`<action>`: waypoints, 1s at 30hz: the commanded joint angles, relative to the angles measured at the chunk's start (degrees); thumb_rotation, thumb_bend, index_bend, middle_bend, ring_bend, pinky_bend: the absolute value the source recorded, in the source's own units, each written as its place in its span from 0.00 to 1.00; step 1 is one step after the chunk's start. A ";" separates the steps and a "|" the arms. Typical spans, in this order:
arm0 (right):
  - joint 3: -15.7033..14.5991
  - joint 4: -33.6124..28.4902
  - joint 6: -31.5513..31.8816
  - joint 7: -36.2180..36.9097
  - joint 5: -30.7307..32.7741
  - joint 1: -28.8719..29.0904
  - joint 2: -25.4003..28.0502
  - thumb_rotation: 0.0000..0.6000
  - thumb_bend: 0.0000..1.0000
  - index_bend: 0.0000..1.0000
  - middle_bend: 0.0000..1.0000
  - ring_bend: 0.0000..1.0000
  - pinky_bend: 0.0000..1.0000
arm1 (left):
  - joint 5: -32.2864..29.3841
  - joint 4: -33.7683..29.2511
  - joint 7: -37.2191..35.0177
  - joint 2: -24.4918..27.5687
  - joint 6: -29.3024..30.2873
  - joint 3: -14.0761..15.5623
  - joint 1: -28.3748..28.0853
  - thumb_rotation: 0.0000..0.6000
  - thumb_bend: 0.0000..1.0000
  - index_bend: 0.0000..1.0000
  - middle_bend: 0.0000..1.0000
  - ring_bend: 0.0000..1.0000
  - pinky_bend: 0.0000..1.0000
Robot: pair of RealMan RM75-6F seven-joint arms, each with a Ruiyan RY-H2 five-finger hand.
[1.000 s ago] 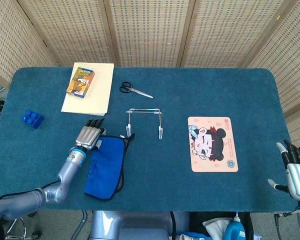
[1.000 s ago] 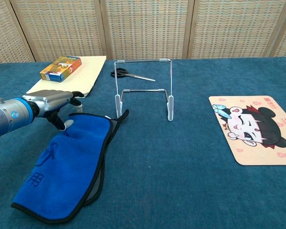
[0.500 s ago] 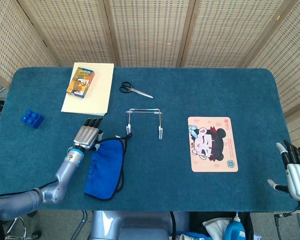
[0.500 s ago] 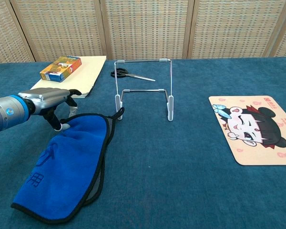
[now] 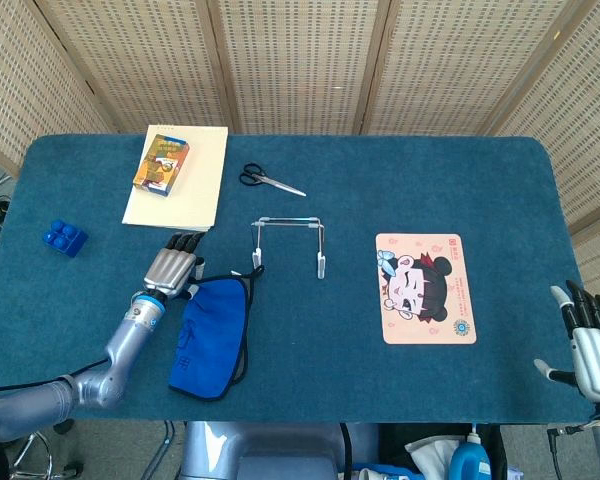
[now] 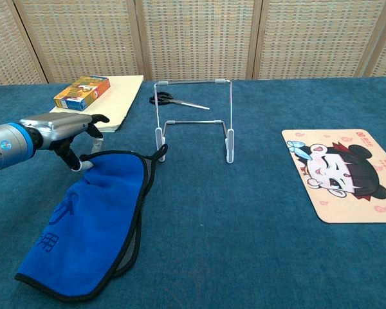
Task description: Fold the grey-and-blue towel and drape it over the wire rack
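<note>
The towel (image 5: 212, 325) (image 6: 93, 219) lies folded lengthwise on the table, blue side up, with a grey layer and dark trim showing along its right edge. Its far corner reaches the left foot of the wire rack (image 5: 290, 240) (image 6: 194, 119), which stands upright and bare at mid table. My left hand (image 5: 172, 268) (image 6: 61, 125) is at the towel's far left corner, fingers curled down and the thumb pressed against the towel's edge; it is starting to pinch the cloth. My right hand (image 5: 590, 340) hovers open at the table's near right edge, far from the towel.
Scissors (image 5: 270, 180) (image 6: 177, 101) lie behind the rack. A small box (image 5: 161, 163) (image 6: 82, 92) sits on a cream sheet (image 5: 195, 195) at the back left. A blue block (image 5: 64, 238) is at the far left, and a cartoon mat (image 5: 425, 288) (image 6: 347, 174) lies to the right.
My left hand has risen slightly at the towel's far left corner. The towel's far edge was drawn slightly left with it. The right hand has not moved.
</note>
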 commanded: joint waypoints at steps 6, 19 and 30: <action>-0.09 -0.23 0.22 0.22 -0.33 -0.09 0.17 1.00 0.00 0.00 0.00 0.00 0.00 | 4.38 -6.31 -2.29 5.76 4.32 -0.87 1.30 1.00 0.46 0.96 0.00 0.00 0.00; -0.33 -0.62 0.55 0.90 -1.13 -0.26 0.56 1.00 0.00 0.00 0.00 0.00 0.00 | 6.79 -21.72 -0.49 18.22 10.32 -3.84 2.52 1.00 0.46 0.96 0.00 0.00 0.00; -0.48 -0.99 1.02 2.66 -1.96 -0.53 1.30 1.00 0.00 0.00 0.00 0.00 0.00 | 6.91 -35.78 3.20 27.49 14.65 -5.85 3.32 1.00 0.46 0.96 0.00 0.00 0.00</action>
